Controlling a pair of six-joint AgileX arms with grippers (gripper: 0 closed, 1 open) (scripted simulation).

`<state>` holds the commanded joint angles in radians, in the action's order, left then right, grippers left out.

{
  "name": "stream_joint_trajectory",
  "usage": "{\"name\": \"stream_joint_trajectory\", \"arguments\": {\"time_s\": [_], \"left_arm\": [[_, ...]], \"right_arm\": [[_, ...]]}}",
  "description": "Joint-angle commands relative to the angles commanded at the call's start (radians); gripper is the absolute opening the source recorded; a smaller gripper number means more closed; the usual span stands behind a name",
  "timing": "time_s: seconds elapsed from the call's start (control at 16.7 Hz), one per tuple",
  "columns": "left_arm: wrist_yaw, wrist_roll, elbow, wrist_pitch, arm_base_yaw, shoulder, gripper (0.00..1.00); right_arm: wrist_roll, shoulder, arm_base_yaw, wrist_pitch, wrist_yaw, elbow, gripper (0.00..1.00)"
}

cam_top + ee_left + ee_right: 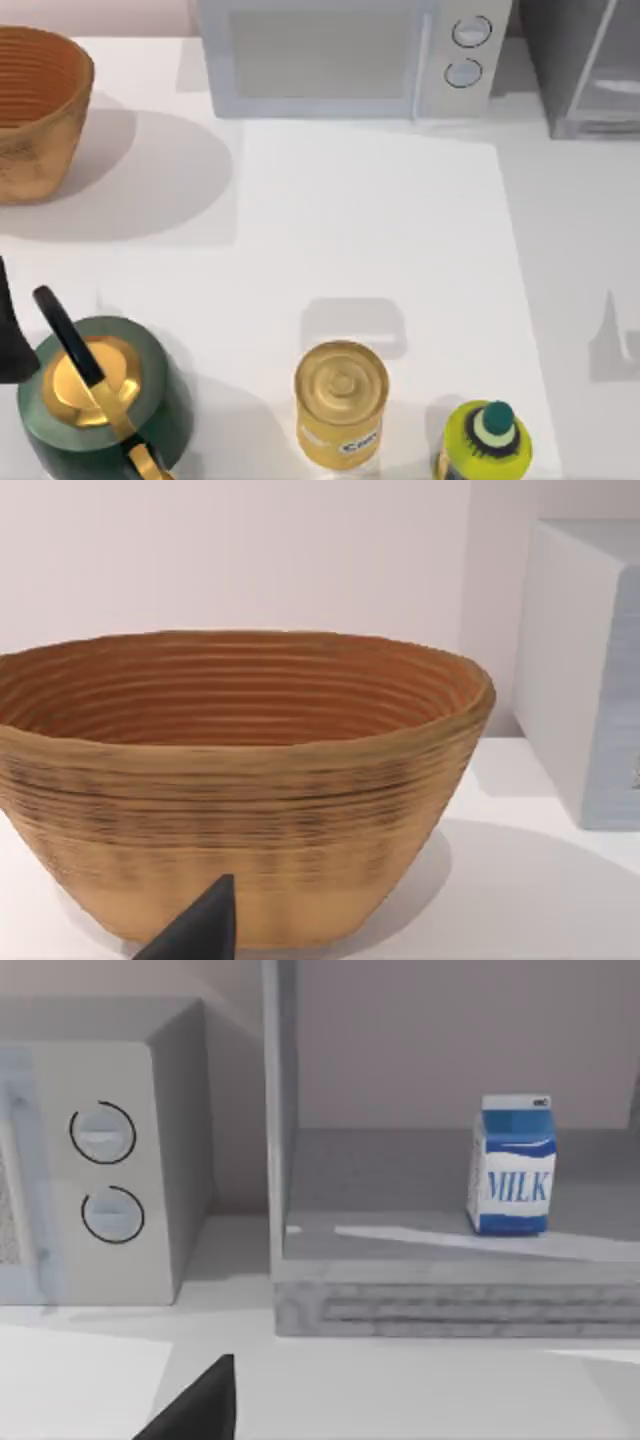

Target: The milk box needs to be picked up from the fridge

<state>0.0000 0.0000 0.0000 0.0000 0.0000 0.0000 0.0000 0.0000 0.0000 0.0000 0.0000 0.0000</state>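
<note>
The small blue and white milk box (pixel 511 1166) stands upright inside the dark grey, silver-framed fridge (pixel 440 1290); whether either arm's jaws are open cannot be told.

My table (pixel 380 230) is brightly and evenly lit, with no glare. Shadows are soft-edged: the basket (pixel 35 110) throws a broad grey one to its right, and the can (pixel 341 404) leaves a faint patch just behind it, so light seems to come from the near left. From my right wrist view, the fridge (pixel 440 1290) shelf is dimmer, yet the milk box (pixel 511 1165) lettering reads clearly. From my left wrist view, the basket's ribs are crisp. I see no warping at the edges.
</note>
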Motion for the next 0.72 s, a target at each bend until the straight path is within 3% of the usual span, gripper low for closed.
{"name": "stream_joint_trajectory", "arguments": {"time_s": [0.36, 0.72], "left_arm": [[0.0, 0.0, 0.0, 0.0, 0.0, 0.0, 1.0], [0.0, 0.0, 0.0, 0.0, 0.0, 0.0, 1.0]], "right_arm": [[0.0, 0.104, -0.039, 0.105, -0.04, 0.02, 1.0], [0.004, 0.576, -0.182, 0.553, -0.175, 0.072, 1.0]]}}
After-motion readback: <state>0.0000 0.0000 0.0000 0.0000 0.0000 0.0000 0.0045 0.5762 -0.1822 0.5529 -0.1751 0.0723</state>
